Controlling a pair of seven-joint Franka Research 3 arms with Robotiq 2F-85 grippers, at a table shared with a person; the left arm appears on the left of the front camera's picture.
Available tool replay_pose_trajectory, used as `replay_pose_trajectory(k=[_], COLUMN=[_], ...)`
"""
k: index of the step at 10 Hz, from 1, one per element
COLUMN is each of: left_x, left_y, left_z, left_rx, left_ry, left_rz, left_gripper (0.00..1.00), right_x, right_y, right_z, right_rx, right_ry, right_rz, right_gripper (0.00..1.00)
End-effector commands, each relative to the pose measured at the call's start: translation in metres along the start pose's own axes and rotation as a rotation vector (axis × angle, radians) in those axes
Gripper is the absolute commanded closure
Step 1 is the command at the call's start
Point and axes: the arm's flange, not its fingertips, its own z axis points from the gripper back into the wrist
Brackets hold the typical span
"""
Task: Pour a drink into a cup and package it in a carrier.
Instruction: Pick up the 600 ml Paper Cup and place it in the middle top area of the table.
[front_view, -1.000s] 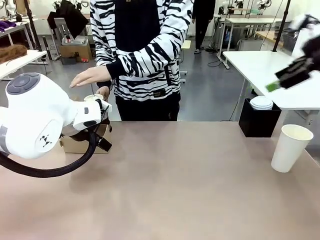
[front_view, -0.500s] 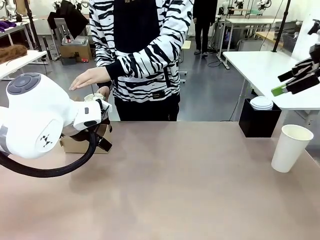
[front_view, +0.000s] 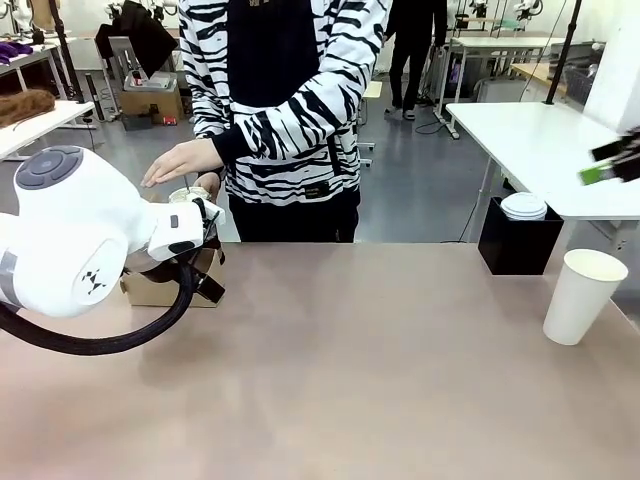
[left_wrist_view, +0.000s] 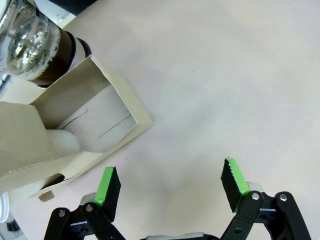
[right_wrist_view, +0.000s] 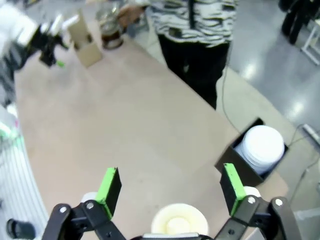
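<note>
The white paper cup stands at the table's right side; in the right wrist view the cup sits straight below my right gripper, whose jaws are open and empty. From the front, my right gripper hangs high at the picture's right edge. The brown cardboard carrier lies just left of my open left gripper, which holds nothing. Behind the carrier stands the glass jug with the dark drink. A person's hand holds the jug at its side.
A black box with a stack of white lids stands on the table at its far right edge. The person stands at the far side, left of centre, with the other hand held flat above the jug. My left arm's white body covers the table's left.
My right gripper has moved to the right, towards the picture's edge. The left arm, the cup and the person's hands have stayed in place.
</note>
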Motion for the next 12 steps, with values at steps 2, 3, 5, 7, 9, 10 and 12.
replay_pose_trajectory(k=[2,3,5,7,9,10,12], left_x=[0.000,0.000,0.000,0.000,0.000,0.000,0.000], left_y=[0.000,0.000,0.000,0.000,0.000,0.000,0.000], left_z=[0.000,0.000,0.000,0.000,0.000,0.000,0.000], left_rx=[-0.001,-0.001,-0.001,-0.001,-0.001,-0.001,-0.001], left_ry=[-0.001,-0.001,-0.001,-0.001,-0.001,-0.001,-0.001], left_rz=[0.000,0.000,0.000,0.000,0.000,0.000,0.000], left_gripper=[0.00,0.00,0.00,0.00,0.00,0.00,0.00], right_x=[-0.091,-0.121,-0.174,-0.219,-0.245,-0.256,-0.268], right_y=[-0.063,-0.071,-0.076,-0.066,-0.053,-0.047,-0.033], right_z=[0.045,0.051,0.056,0.049,0.036,0.030,0.014], right_rx=[0.059,0.070,0.098,0.099,0.104,0.109,0.114], right_ry=[-0.260,-0.310,-0.404,-0.472,-0.498,-0.493,-0.475], right_rz=[-0.053,-0.054,-0.069,-0.038,-0.027,-0.013,0.016], right_gripper=[0.00,0.00,0.00,0.00,0.00,0.00,0.00])
